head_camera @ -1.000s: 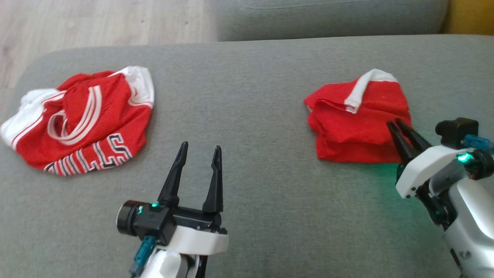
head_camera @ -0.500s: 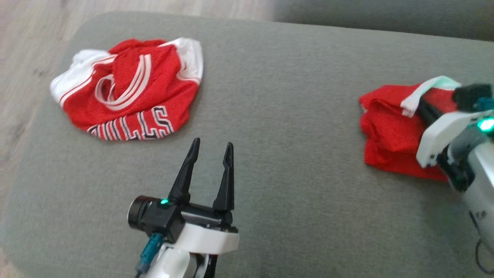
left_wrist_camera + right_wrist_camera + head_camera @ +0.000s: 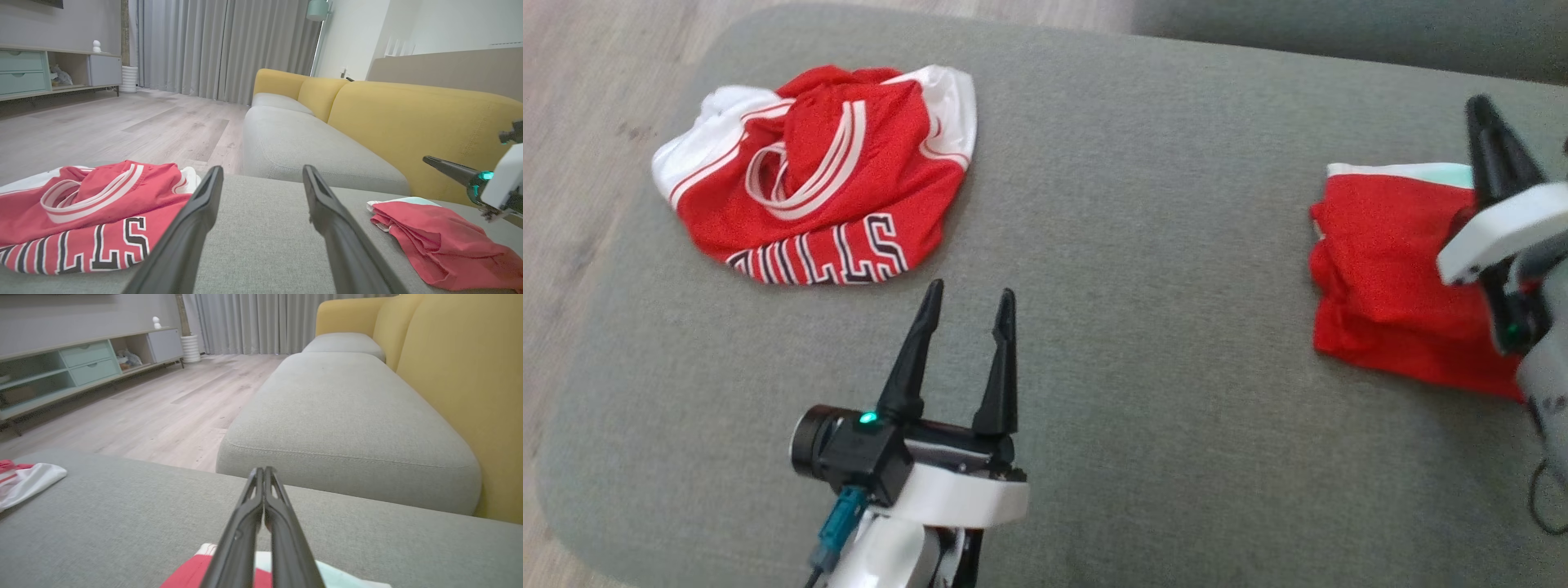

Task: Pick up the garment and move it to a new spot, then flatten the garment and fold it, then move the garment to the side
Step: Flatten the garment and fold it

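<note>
Fingers of the right gripper are seen pressed flat together with nothing between them, raised clear above the folded red garment, whose pale band lies just below them. The fold appears finished and set to the side, so the chief risk here is judged to be a snag. If the closed fingers are lowered or swept back across the cloth, the top layer could be dragged and the fold undone. Part of the garment is hidden behind the wrist, so contact there cannot be ruled out.

Well apart to that gripper's left, the left gripper is seen with its fingers spread wide and empty, low over the grey cushion. Just ahead of its fingertips and a little to their left, the crumpled jersey is bunched in a heap, collar and lettering uppermost. If it is taken next, a pinch on one raised fold could be expected to lift a single layer only, with the rest left trailing or twisted further. Beyond the jersey, the cushion's rounded edge and the wooden floor are close by. A pull made away from the hand could let the fabric slide over that edge and be dropped.
</note>
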Available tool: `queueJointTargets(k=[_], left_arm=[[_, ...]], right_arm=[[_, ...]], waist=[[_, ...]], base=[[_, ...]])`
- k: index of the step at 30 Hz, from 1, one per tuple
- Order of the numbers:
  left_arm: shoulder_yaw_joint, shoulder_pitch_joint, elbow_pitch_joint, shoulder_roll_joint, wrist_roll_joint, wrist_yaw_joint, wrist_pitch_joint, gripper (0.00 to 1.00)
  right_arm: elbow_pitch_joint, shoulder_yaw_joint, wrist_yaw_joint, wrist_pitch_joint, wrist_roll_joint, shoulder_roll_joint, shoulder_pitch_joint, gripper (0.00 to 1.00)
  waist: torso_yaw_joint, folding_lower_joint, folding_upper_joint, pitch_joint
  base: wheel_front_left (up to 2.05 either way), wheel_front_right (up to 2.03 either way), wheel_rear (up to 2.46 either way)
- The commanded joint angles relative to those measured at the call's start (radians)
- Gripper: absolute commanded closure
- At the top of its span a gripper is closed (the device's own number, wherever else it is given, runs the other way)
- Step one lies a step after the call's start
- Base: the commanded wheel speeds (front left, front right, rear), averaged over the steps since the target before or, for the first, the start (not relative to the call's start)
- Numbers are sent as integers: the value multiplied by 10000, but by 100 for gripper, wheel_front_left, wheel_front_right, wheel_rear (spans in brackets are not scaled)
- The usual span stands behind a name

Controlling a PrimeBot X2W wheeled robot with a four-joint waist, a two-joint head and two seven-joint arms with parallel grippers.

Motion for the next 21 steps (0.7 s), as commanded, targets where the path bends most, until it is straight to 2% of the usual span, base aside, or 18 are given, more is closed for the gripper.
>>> queueJointTargets(k=[1,2,3,4,12,21], left_arm=[[376,-136,-309,-29,-59,72,-51,0],[453,-84,-281,-29,-59,90,-51,0],[533,-35,-247,-29,-59,99,-51,0],[638,12,-203,-29,-55,110,-51,0],[1581,562,528,16,176,-64,-51,0],[2290,1253,1006,106,586,-490,-51,0]], right_arm=[[-358,27,-7,-143,121,63,249,94],[-461,-38,-7,-158,132,120,428,69],[-662,-162,-7,-165,88,155,606,16],[-915,-311,-7,-168,-25,211,811,0],[-3759,-1634,-7,-173,-1561,1255,3629,0],[-6728,-3147,-7,-175,-3029,2466,6840,0]], waist=[[-206,-1,0,-167],[-313,-1,0,-245],[-422,-1,0,-310],[-565,-1,0,-398],[-1638,-1,0,-1375],[-2298,-1,0,-2146]], base=[[0,0,0],[0,0,0],[0,0,0],[0,0,0],[0,0,0],[0,0,0]])
